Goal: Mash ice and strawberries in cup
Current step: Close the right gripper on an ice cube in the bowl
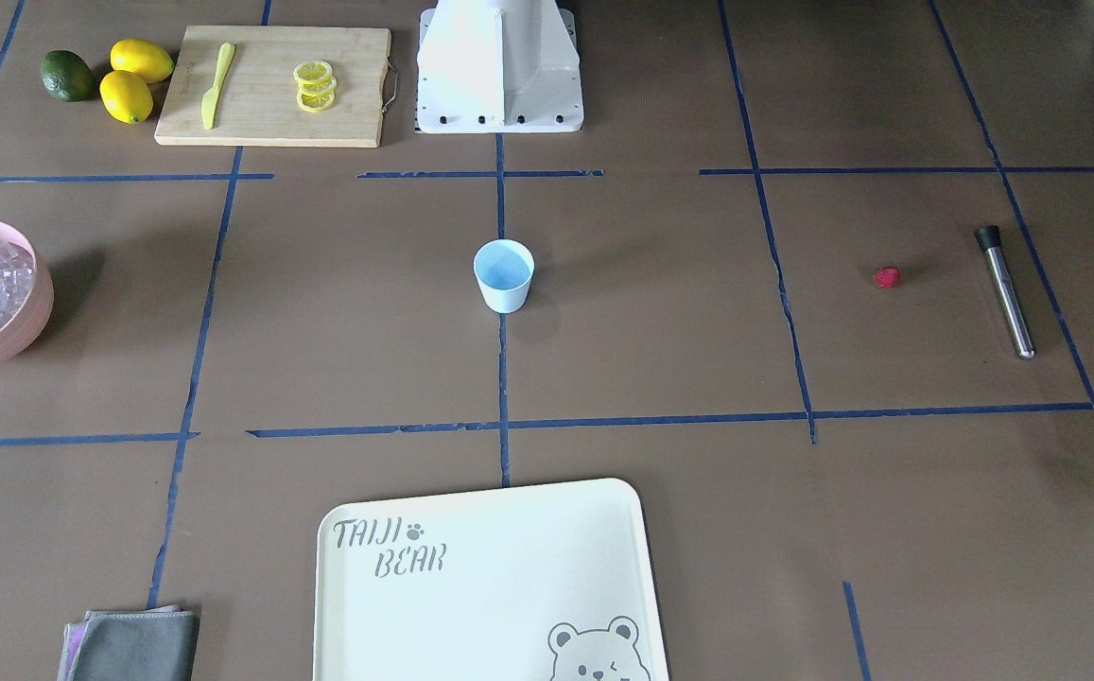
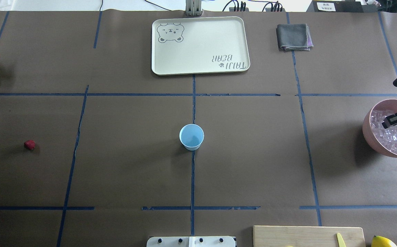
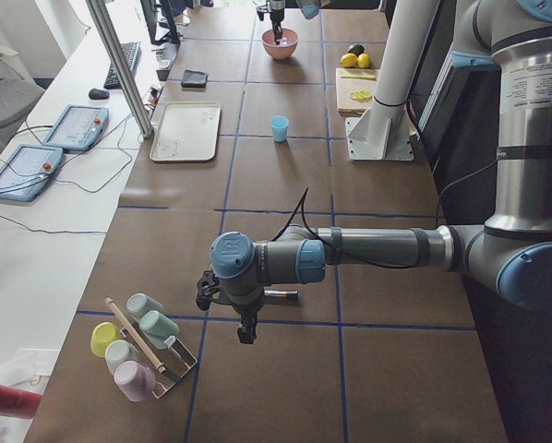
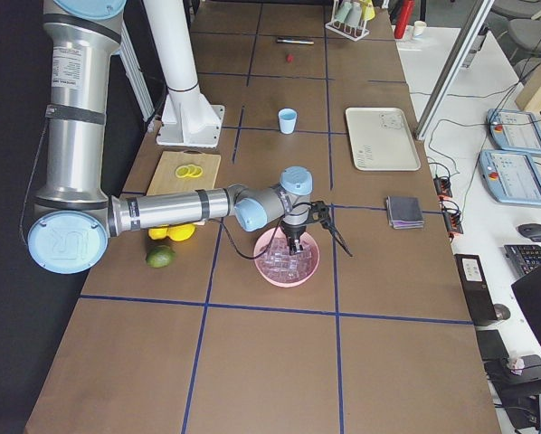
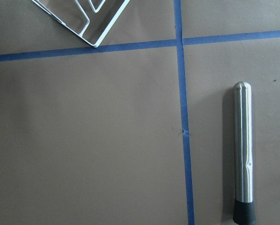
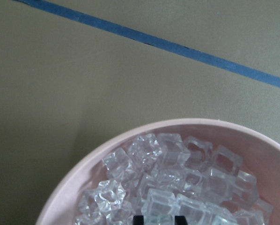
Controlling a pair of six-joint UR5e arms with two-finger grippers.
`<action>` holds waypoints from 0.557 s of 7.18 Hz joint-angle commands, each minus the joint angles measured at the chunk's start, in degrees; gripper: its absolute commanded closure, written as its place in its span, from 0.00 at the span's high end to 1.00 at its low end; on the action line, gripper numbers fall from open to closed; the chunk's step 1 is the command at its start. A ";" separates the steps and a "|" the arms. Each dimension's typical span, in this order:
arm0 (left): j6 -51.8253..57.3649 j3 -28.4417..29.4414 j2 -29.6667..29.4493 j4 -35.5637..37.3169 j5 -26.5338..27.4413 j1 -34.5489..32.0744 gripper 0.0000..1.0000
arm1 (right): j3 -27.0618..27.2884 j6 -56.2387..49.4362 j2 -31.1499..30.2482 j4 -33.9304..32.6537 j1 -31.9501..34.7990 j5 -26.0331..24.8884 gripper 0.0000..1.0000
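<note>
Bright, even, diffuse light lay over your whole brown surface [image 1: 698, 331], with no hard shadows. The cup [image 1: 503, 275] and the pink bowl [image 1: 31, 312] threw only soft, blurred shadows. Beyond the far edge, your overhead view was blown out white, and the pale tray [image 2: 239, 41] sat close to clipping. The muddler [image 5: 243, 150] carried a long glare streak. Your right wrist view had an olive cast; the ice [image 6: 170, 187] was fairly sharp and glinting. Uprights leaned toward the edges in both side views.

Two opposed table views, cup [image 1: 503, 275] common.
</note>
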 commanded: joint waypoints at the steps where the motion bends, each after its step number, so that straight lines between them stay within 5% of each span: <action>1: 0.00 0.04 0.00 -0.10 0.00 0.00 1.00 | 5.17 0.17 0.89 -3.65 2.14 1.14 0.00; 4: 0.00 -0.05 0.00 -0.01 0.00 0.00 1.00 | 17.23 3.31 12.71 -26.48 2.69 2.55 0.02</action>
